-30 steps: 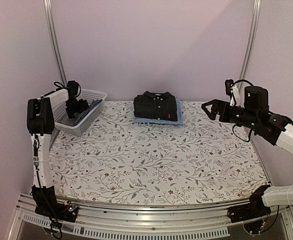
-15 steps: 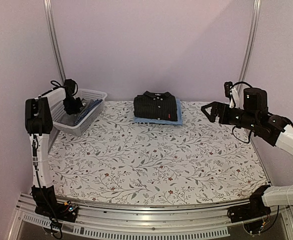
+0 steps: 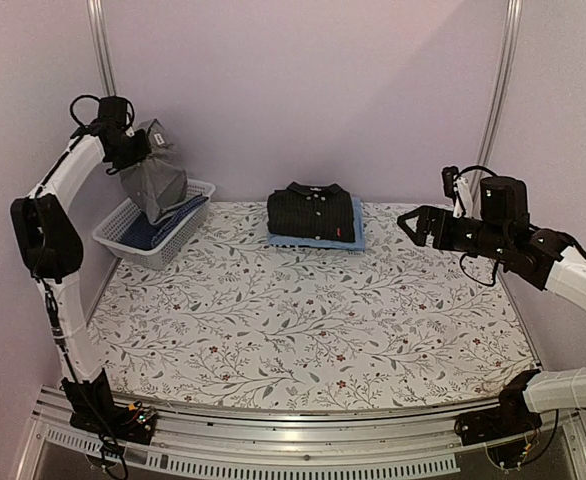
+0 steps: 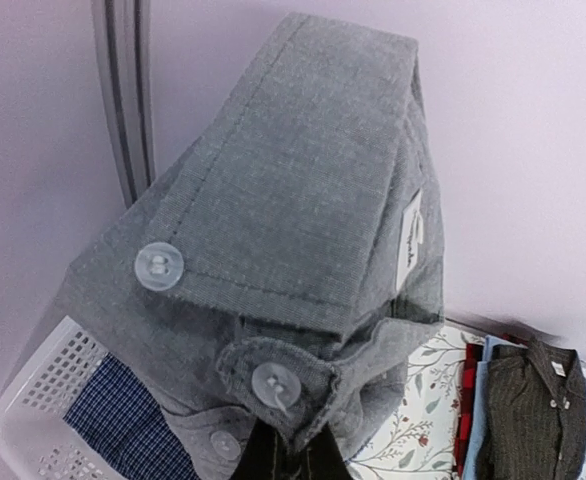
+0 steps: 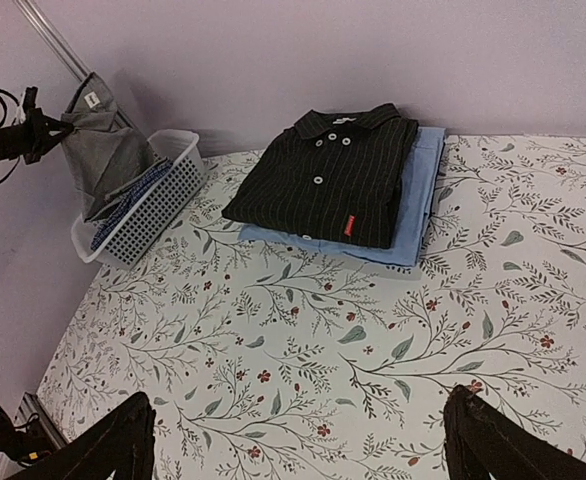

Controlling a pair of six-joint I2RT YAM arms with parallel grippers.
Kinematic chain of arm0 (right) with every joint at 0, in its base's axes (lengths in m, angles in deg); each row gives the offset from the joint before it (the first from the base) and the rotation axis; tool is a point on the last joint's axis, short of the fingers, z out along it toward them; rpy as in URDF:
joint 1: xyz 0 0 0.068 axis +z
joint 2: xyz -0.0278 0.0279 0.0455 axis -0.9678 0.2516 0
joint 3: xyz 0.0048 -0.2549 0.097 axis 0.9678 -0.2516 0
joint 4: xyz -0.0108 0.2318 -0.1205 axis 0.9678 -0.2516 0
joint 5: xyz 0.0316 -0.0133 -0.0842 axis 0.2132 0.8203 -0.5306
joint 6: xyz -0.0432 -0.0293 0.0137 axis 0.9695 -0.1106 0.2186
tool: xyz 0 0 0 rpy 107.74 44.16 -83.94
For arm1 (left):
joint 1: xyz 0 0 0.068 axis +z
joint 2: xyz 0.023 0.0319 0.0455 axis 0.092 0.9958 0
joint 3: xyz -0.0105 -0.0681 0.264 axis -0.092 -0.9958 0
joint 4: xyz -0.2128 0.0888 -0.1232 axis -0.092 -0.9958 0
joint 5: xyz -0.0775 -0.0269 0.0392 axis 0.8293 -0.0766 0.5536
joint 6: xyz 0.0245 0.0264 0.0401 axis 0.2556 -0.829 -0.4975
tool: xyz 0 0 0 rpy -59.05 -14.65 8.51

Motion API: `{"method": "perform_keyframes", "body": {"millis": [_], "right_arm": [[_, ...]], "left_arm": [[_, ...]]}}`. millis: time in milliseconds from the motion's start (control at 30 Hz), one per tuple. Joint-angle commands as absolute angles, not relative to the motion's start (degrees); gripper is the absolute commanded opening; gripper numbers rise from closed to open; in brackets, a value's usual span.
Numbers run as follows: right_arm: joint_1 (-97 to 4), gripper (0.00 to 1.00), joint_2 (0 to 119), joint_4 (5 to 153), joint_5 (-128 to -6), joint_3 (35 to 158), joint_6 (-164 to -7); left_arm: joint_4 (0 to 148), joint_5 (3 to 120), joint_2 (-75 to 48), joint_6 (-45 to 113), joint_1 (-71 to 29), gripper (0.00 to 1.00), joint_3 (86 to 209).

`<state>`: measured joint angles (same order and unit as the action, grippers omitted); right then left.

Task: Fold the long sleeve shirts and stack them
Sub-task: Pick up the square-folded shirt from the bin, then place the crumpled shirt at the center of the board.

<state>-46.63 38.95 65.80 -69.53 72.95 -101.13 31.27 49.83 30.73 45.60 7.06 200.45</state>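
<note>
Left hand [image 3: 136, 143] pinches grey shirt [image 3: 159, 180] at collar, above basket [image 3: 116, 241], likely to lift it clear. Right hand [image 3: 410, 224] spread, idle, well away from basket.

The grey shirt [image 3: 155, 182] hangs crumpled in the air over the basket [image 3: 158, 252] at the far left of the worktop [image 3: 313, 320], pinched near its top by the left tool [image 3: 133, 143]. Its pale buttons and a small white label show. The black shirt [image 3: 311, 212], pinstriped, with pale buttons and a red tag, lies neatly folded, collar away, on the folded light blue shirt [image 3: 358, 222] at the far middle.
</note>
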Motion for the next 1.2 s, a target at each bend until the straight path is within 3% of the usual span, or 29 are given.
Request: {"method": "perform_keyframes", "body": {"millis": [0, 333, 533, 733, 967, 1033, 1100, 1167], "right_arm": [[-46.89, 0.99, 40.06, 67.63, -69.29, 73.32, -101.57], [-46.9, 0.99, 40.45, 67.35, -72.69, 74.36, -101.22], [-46.95, 0.99, 39.55, 66.73, -78.21, 75.04, -101.4], [-46.94, 0.99, 39.04, 66.79, -79.88, 75.28, -101.14], [-46.93, 0.99, 41.93, 67.1, -77.29, 74.23, -101.02], [-46.95, 0.99, 43.22, 67.73, -75.8, 73.22, -100.89], [-46.95, 0.99, 45.21, 68.65, -71.86, 71.95, -100.2], [-46.84, 0.99, 47.37, 69.24, -68.31, 70.92, -99.66]], "left_arm": [[36.4, 54.31, 24.36, 41.16, 0.3, 0.0, 201.54], [44.75, 60.64, 13.48, 36.86, -20.82, 0.0, 200.93], [50.72, 67.04, 10.31, 43.11, -32.89, 0.0, 197.26], [61.07, 69.24, 3.75, 51.67, -33.27, 0.0, 177.81], [69.35, 78.64, 5.72, 54.23, -24.26, 0.02, 149.04], [70.56, 79.92, 8.46, 54.01, -22.95, 0.1, 142.54], [69.17, 79.28, 11.09, 53.2, -22.39, 0.31, 140.1], [67.59, 77.24, 11.13, 52.68, -22.32, 0.43, 139.15]]}}
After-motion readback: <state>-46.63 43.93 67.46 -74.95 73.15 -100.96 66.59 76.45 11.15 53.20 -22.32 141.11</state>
